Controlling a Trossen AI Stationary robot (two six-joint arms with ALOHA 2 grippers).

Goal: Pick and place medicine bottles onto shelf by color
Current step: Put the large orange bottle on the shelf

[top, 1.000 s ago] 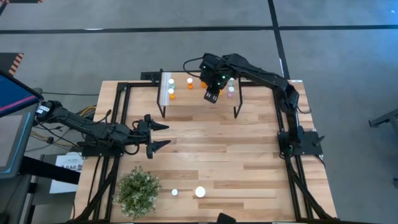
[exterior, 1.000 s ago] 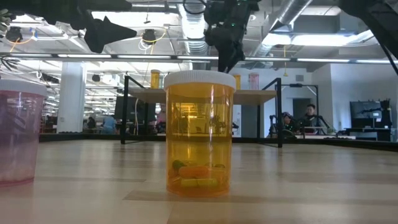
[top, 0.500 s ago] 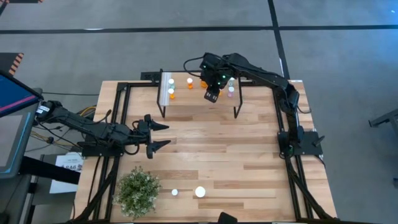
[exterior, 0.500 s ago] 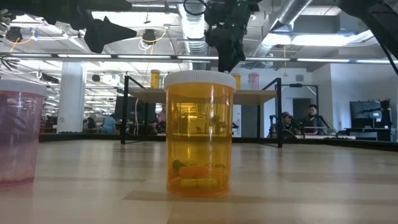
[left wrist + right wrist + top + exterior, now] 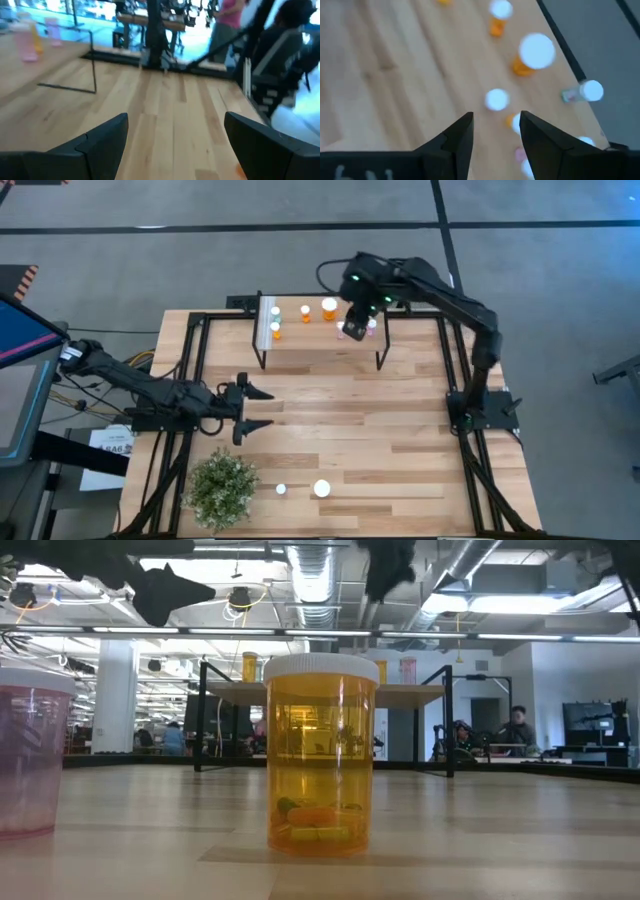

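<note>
The shelf (image 5: 320,330) stands at the table's far side on thin black legs. Several small white-capped bottles stand on its plank: orange ones (image 5: 305,310), a larger orange one (image 5: 329,307) and pink ones (image 5: 371,326). My right gripper (image 5: 350,328) hovers open above the shelf's right half; its wrist view looks down on the larger orange bottle (image 5: 536,50), a small capped bottle (image 5: 496,99) just ahead of the gripper (image 5: 495,125), and a teal bottle standing upright. My left gripper (image 5: 256,409) waits open over the table's left middle. Two larger bottles, orange (image 5: 320,755) and pink (image 5: 30,755), stand near the near edge.
A green bushy plant (image 5: 222,486) stands at the near left corner, beside the two larger bottles' white caps (image 5: 321,489). Black frame rails (image 5: 196,370) run along both sides of the table. Bare wood lies between the shelf and the near edge. People sit in the room behind (image 5: 517,725).
My right gripper has risen and moved toward the table's right, off the shelf's middle; the larger orange bottle that it stood over now shows uncovered on the plank. My left gripper has drifted slightly toward the near edge.
</note>
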